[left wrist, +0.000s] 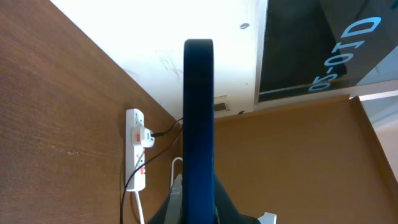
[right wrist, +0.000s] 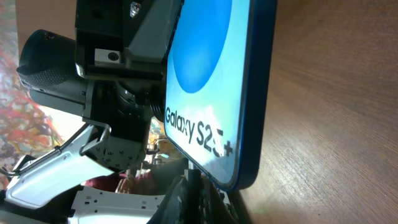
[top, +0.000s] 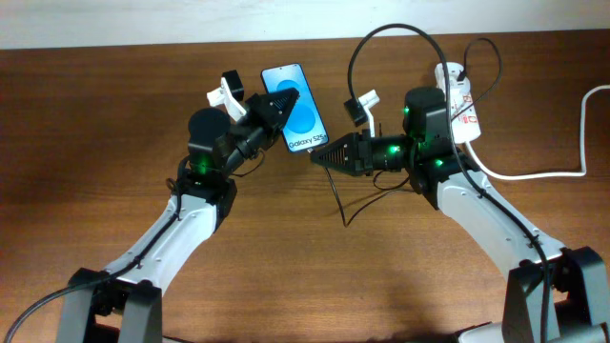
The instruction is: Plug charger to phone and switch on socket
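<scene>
The phone (top: 297, 107), its blue screen reading "Galaxy S25+", is lifted off the table with my left gripper (top: 281, 103) shut on its left side. In the left wrist view it stands edge-on (left wrist: 199, 112) between the jaws of that gripper (left wrist: 199, 200). My right gripper (top: 318, 155) is shut on the charger's small black plug (right wrist: 194, 179), right at the phone's (right wrist: 217, 87) bottom edge; I cannot tell whether the tip is in. The thin black charger cable (top: 400, 30) loops back to the white socket (top: 462, 100), which also shows in the left wrist view (left wrist: 137, 149).
A thick white lead (top: 534, 175) runs from the socket to the right table edge. Slack black cable (top: 341, 202) hangs below my right gripper. The brown wooden table (top: 95, 143) meets a white wall along its far edge.
</scene>
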